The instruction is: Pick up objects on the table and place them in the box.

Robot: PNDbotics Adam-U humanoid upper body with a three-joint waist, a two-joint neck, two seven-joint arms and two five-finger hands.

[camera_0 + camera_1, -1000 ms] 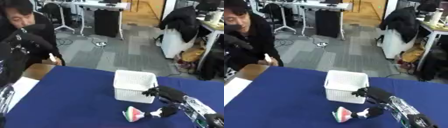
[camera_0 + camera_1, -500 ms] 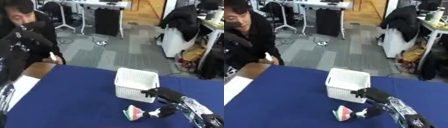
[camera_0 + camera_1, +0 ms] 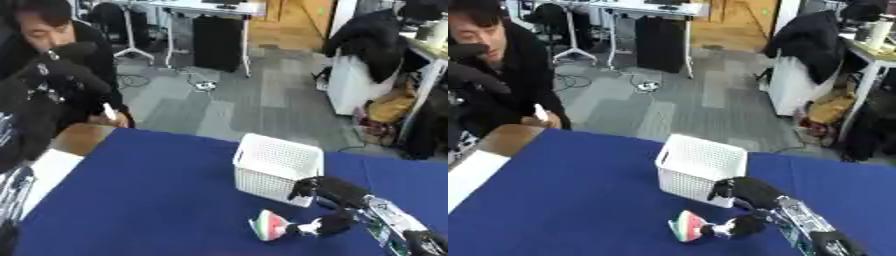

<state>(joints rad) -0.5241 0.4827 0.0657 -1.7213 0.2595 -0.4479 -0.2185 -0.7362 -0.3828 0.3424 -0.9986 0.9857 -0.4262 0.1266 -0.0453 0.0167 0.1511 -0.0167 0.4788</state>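
A blue counter filled the lower half of both views. A white basket with perforated walls stood upright on it, right of centre. In front of the basket, toward the lower edge, lay a small watermelon slice, red and white with a green rind, resting on the blue surface apart from the basket.

The right robot hand came in from the lower right corner. Its upper fingers curled near the basket's lower right corner, whether touching it could not be told. A lower dark part of the robot hand, probably the thumb, sat just right of the slice, with something small and white between them. The fingers were curled, yet neither view showed plainly whether they pinched the slice or only lay beside it, so the grip could not be told.

The two views differed mostly at the edges. The left eye view showed a strip of silver metal at the lower left edge, which may have belonged to the left arm; the dark left robot hand could be made out above it. The right eye view lacked that strip and instead showed more of a white sheet and a brown wooden surface along the counter's left side. It also showed the silver forearm behind the right robot hand more fully.
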